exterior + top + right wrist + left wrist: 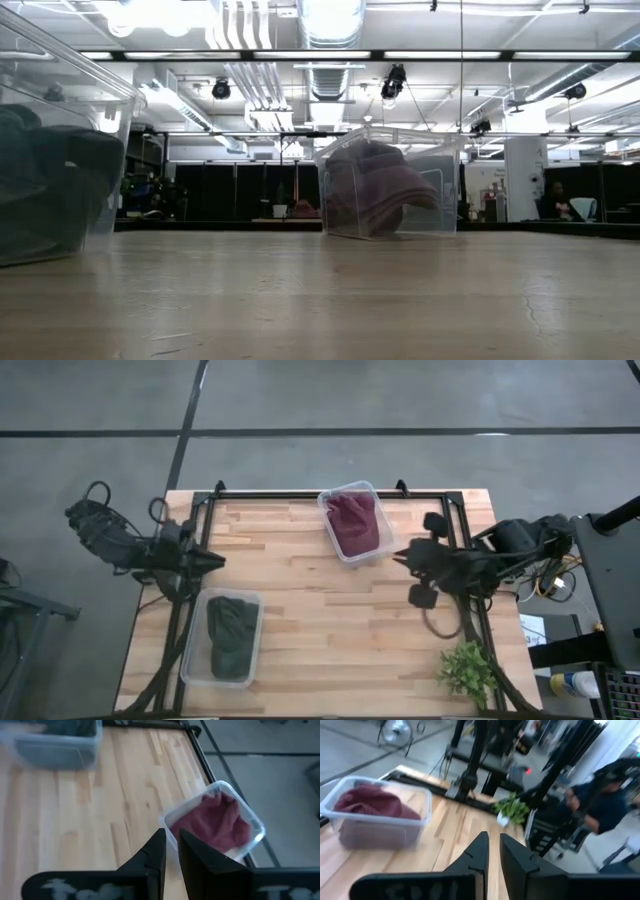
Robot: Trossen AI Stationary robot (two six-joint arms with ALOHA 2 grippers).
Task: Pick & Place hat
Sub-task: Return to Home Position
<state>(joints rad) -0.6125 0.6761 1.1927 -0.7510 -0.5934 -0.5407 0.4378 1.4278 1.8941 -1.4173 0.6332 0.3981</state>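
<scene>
Pale wood-plank table (300, 620), black frame around it. The green cap (232, 630) lies crumpled inside a clear bin (196, 650) at the table's near-left corner in the high view, all within the walls. A second clear bin (345, 488) sits at the far edge, about mid-width, tilted a little, with a maroon cap (352, 523) bundled inside. The two bins are well apart. The left gripper (215, 561) is at the table's left edge, just beyond the green cap's bin, pointing inward over the wood and touching nothing. Its wrist view shows the fingers (477, 852) drawn to a narrow slit, nothing between them. The right gripper (400, 555) hangs over the right side of the table, tips pointing toward the maroon cap's bin but apart from it. It is likewise narrowed to a thin gap and empty. A small green plant (468, 670) sits at the near-right corner. A blurred person in a dark blue top (600, 805) is beyond the table on the right arm's side.
</scene>
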